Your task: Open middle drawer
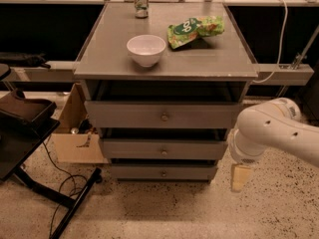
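Observation:
The grey cabinet has three drawer fronts stacked under its top. The middle drawer (pixel 129 148) has a medium-height flat front with a small round knob (pixel 164 152) at its centre, and it sits between the taller top drawer (pixel 124 114) and the thin bottom drawer (pixel 139 172). My white arm (pixel 271 131) reaches in from the right. The gripper (pixel 240 177) hangs below it as a tan piece, just right of the cabinet at bottom-drawer height, apart from the knob.
On the cabinet top (pixel 99 59) stand a white bowl (pixel 146 49), a green snack bag (pixel 195 29) and a can (pixel 141 1). A cardboard box (pixel 75 133) sits left of the cabinet. A black stand (pixel 25 133) with cables stands further left. The floor is speckled.

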`<state>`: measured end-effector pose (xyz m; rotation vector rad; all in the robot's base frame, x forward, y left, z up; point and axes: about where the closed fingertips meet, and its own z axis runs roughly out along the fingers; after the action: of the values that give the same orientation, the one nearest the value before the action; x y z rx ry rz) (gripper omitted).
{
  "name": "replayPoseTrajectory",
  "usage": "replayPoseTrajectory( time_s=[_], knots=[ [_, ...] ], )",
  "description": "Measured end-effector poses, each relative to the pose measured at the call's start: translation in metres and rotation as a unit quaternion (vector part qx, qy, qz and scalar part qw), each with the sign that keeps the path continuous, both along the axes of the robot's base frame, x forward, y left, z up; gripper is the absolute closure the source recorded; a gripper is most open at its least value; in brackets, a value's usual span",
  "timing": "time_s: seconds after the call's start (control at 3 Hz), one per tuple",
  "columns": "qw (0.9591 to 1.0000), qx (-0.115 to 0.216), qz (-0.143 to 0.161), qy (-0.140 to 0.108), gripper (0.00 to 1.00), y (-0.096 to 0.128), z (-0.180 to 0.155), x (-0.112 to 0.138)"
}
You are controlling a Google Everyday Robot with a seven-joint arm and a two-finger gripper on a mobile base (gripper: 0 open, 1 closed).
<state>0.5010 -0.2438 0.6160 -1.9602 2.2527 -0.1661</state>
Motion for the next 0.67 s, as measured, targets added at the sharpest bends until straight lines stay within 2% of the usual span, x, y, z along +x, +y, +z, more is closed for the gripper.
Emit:
replayPoseTrajectory(
  time_s=[0.33,0.67],
  knots=[
    [0.9998,-0.014,0.011,-0.010,0.00,0.005,-0.037,0.010],
    [0.9984,-0.017,0.030,-0.044,0.00,0.011,-0.074,0.035]
  ],
)
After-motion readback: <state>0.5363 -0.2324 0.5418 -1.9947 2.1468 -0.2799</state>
